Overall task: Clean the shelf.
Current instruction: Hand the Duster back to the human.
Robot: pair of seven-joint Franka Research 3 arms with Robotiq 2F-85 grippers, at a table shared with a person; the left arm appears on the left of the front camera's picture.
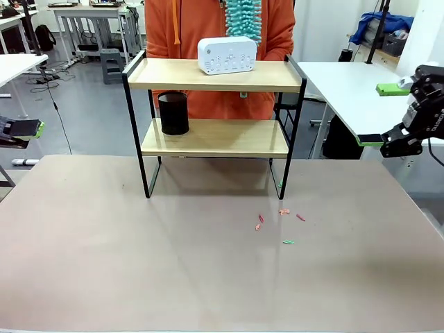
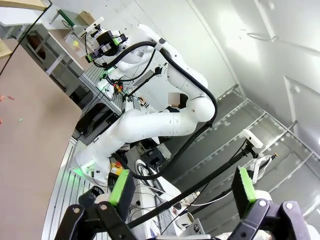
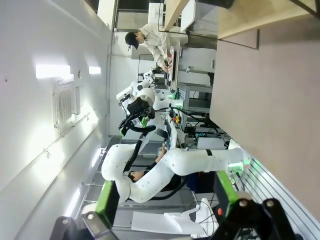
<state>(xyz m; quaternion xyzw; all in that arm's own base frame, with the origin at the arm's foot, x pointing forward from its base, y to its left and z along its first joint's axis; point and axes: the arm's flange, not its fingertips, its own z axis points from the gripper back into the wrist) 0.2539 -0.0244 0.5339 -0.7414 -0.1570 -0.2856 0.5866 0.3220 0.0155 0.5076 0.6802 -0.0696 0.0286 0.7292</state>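
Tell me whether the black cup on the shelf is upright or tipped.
Upright. The black cup stands on its base at the left end of the shelf's lower board, sides vertical.

Cut off at the frame edge: black left gripper (image 1: 21,130), mostly out of view. Too small to identify: pink and green scraps (image 1: 281,223) on the table. Hidden behind the two-tier wooden shelf (image 1: 215,76): the orange-clad person's (image 1: 208,28) hands.

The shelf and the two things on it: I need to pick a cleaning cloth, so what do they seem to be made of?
The shelf: its boards look like light wood or wood-look laminate, matte, with faint grain; the frame looks like thin black painted metal. The white box on the top board looks like smooth moulded plastic with buttons. The black cup on the lower board is dark and matte, possibly plastic or metal mesh; too small to tell.
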